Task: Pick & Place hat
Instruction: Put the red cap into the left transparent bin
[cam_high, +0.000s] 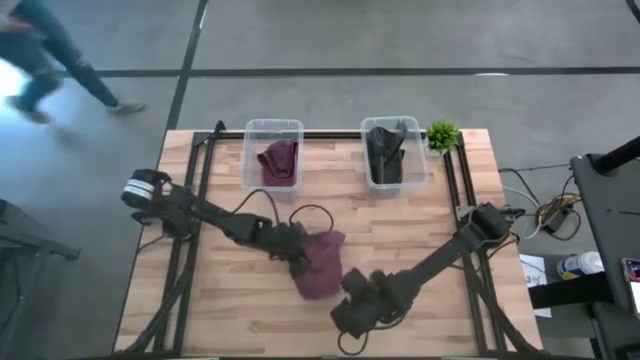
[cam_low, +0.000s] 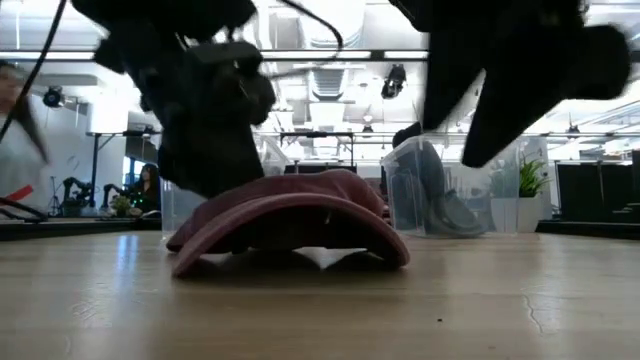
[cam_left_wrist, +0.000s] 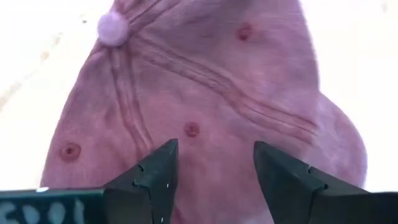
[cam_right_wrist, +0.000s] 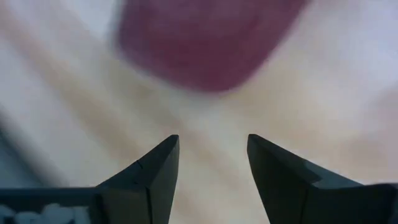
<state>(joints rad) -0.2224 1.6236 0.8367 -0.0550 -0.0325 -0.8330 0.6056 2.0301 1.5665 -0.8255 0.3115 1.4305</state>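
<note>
A maroon cap lies on the wooden table, resting on its brim and crown edge. My left gripper hangs over the cap's crown, pointing down, fingers open. In the left wrist view the gripper frames a crown panel below the top button. My right gripper is open and hovers over bare table on the near side of the cap. Its wrist view shows the blurred cap ahead of the fingers. My left gripper stands open right over the cap's crown, coming from above. In the low view its lower end meets the top of the cloth, but I cannot tell whether the fingertips touch it.
Two clear bins stand at the far edge: the left one holds a maroon hat, the right one a dark hat. A small green plant sits beside the right bin. A person walks past the table's far left corner.
</note>
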